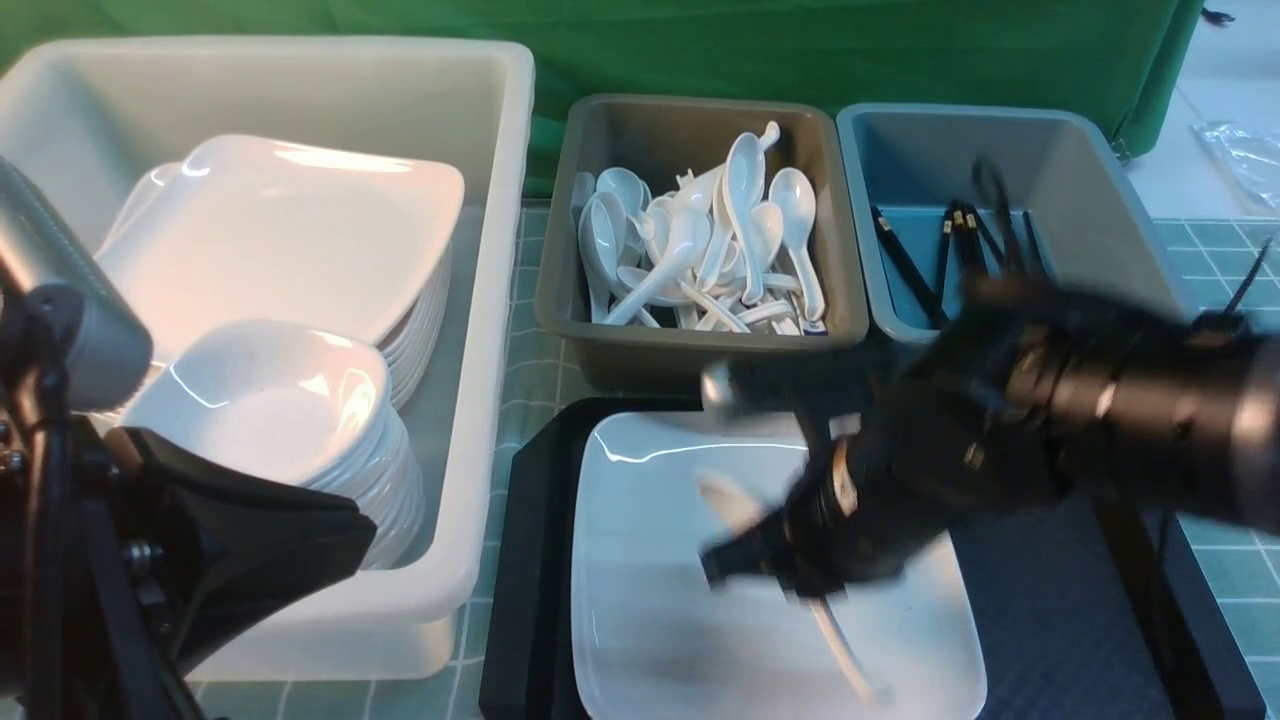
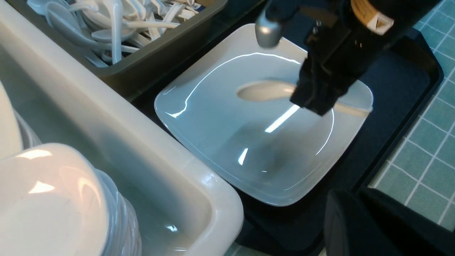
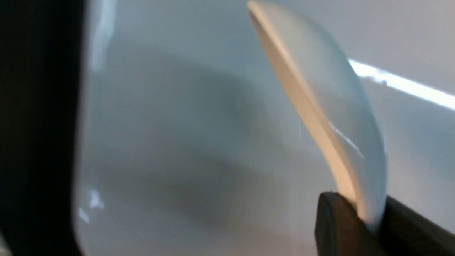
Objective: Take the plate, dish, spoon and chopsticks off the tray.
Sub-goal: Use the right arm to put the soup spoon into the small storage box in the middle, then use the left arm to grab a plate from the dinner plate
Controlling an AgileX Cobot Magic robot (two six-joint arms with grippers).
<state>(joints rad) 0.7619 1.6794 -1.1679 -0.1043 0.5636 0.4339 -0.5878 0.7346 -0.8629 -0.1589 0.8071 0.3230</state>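
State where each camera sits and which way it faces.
Front view: between the arms, facing forward and down over the black rectangular plastic tray toward the grey-brown bin of spoons; left arm and blurred right arm show.
Left wrist view: on the left arm, facing the large white square plate; a dark bit, probably that arm's end, shows.
Right wrist view: close over the plate, facing along the right gripper clamping the white glossy soup spoon.
Shared: all three show spoon and plate.

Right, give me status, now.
Right gripper shut on spoon, over plate. Left gripper shut, empty. Plate sits on tray. Way to spoon bin looks open.
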